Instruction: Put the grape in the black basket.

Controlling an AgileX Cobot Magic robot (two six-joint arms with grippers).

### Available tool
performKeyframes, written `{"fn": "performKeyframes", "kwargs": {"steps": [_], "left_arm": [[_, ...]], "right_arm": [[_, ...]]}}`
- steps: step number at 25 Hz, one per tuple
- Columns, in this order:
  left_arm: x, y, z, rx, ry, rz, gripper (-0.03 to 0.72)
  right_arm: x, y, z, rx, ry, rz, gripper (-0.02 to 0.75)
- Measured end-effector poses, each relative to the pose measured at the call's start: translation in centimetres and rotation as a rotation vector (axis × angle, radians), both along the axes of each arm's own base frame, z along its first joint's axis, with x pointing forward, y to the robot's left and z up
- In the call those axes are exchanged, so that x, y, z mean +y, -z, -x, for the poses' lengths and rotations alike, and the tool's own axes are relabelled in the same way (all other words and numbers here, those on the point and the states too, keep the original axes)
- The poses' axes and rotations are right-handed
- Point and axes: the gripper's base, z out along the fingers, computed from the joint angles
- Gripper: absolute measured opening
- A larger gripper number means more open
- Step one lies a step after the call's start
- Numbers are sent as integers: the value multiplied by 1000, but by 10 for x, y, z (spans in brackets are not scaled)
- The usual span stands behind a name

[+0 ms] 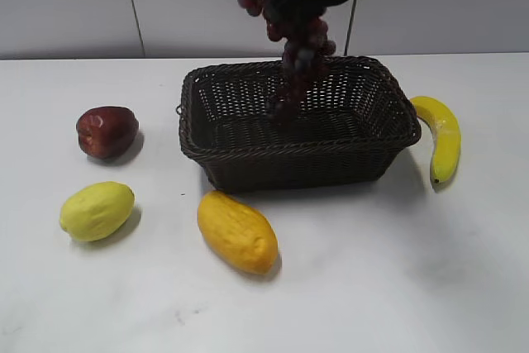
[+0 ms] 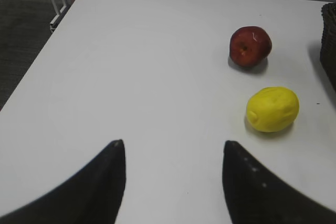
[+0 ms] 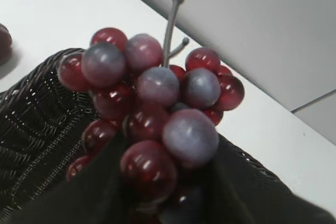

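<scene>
Near the left edge of the counter (image 1: 463, 287) sit an apple (image 1: 106, 131) and a lemon (image 1: 97, 211). The left gripper (image 2: 173, 182) is wide open, holding nothing. The right gripper (image 1: 285, 7) is squeezed on the grapes (image 1: 296, 59), hanging above the basket (image 1: 248, 150) near the back edge.

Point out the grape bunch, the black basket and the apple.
grape (image 3: 152, 108): right wrist view, middle of bunch.
black basket (image 1: 297, 173): exterior view, front wall.
apple (image 2: 250, 45): left wrist view, its middle.

Matte black right gripper (image 3: 168, 192) with broad smooth fingers; left gripper (image 2: 173, 182) black too, its fingers tapering to points
</scene>
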Motion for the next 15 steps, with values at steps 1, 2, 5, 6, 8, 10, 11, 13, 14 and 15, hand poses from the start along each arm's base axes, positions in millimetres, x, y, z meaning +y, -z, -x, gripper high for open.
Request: {"fn": "performKeyframes", "kwargs": {"steps": [1, 2, 5, 6, 8, 10, 11, 13, 14, 15], "left_arm": [[0, 0, 0, 0, 0, 0, 552], [0, 0, 0, 0, 0, 0, 552], [0, 0, 0, 0, 0, 0, 552], [0, 0, 0, 0, 0, 0, 552], [0, 0, 0, 0, 0, 0, 552], [0, 0, 0, 0, 0, 0, 552], [0, 0, 0, 0, 0, 0, 552], [0, 0, 0, 0, 0, 0, 552], [0, 0, 0, 0, 0, 0, 552], [0, 0, 0, 0, 0, 0, 552]], "right_arm": [[0, 3, -1, 10, 0, 7, 260], [0, 6, -1, 17, 0, 17, 260], [-1, 10, 0, 37, -2, 55, 282], [-2, 10, 0, 42, -3, 69, 326], [-3, 11, 0, 50, -4, 87, 496], [-4, 12, 1, 65, -1, 97, 601], [-5, 12, 3, 83, 9, 99, 609], [-8, 6, 5, 136, 57, 77, 591], [-10, 1, 7, 169, 92, 64, 572], [-14, -5, 7, 205, 136, 52, 553]]}}
